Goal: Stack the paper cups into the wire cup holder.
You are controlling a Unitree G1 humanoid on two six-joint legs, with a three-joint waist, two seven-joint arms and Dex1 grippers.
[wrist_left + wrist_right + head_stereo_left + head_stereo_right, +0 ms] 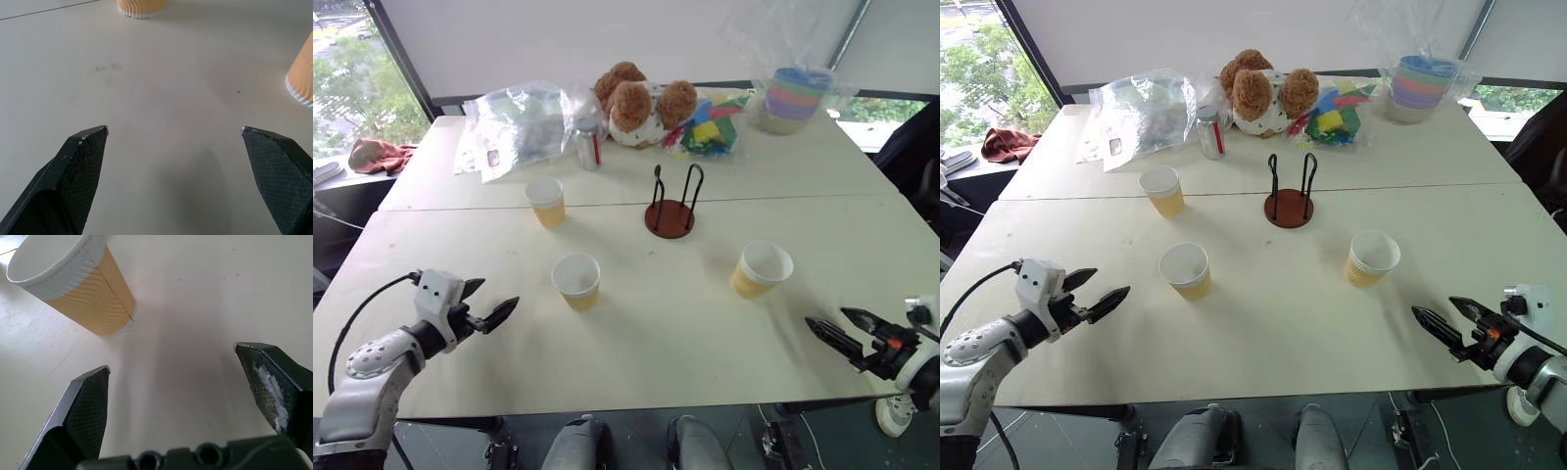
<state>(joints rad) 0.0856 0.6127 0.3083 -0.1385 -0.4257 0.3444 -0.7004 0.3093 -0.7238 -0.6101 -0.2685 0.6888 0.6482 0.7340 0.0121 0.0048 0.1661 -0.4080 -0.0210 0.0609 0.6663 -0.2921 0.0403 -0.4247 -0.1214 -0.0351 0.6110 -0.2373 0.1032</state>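
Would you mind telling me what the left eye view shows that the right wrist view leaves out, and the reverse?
Left eye view alone: the wire cup holder, two more paper cups, the left one and the middle one, and the open left gripper. Right wrist view alone: white scuffing on one of the fingers of the right gripper. Shared: the right cup, upright on the table, with that gripper open short of it.
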